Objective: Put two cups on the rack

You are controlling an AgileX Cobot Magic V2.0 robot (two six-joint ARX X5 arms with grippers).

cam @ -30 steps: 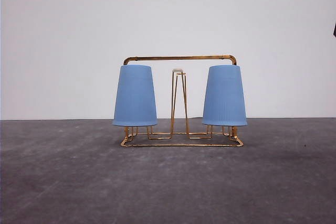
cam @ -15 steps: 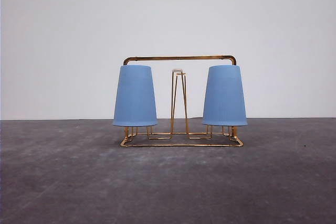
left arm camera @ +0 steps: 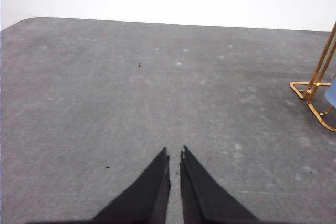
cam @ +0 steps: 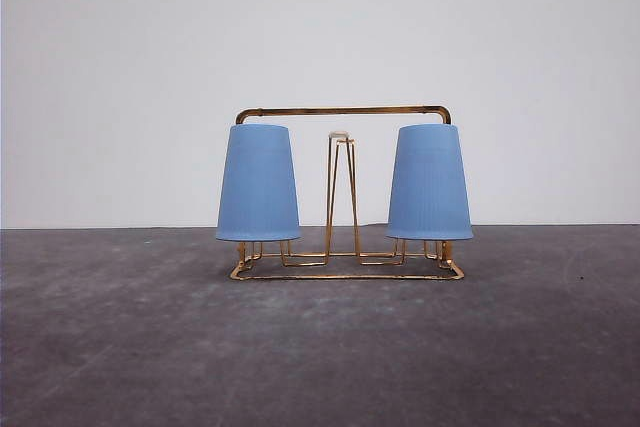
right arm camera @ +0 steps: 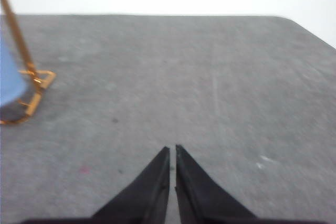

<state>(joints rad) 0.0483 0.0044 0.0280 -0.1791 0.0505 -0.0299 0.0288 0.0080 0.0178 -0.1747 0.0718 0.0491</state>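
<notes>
Cups first: two light-blue, ribbed, tapered plastic cups sit mouth-down on the thin gold wire rack (cam: 345,187), which stands on the grey table (cam: 320,347) in front of a plain white wall (cam: 320,27). The left cup (cam: 258,183) covers the prongs at the rack's left end, and the right cup (cam: 429,183) covers those at its right end. Both hang upright, their rims just above the wire base. Between them the middle pair of white-tipped prongs (cam: 340,137) stands bare, under the arched top bar.

From where I stand, the job looks finished: both cups are on the rack, neither leans or touches the other, and nothing is left lying on the table to pick up.

Both arms are well clear of the rack. The left gripper (left arm camera: 175,156) has its dark fingers drawn nearly together, a thin slit between the tips, with nothing in them; a corner of the rack shows off to one side. The right gripper (right arm camera: 172,151) is the same, fingers almost touching and empty over bare table. All that seems to remain is for the arms to rest.
</notes>
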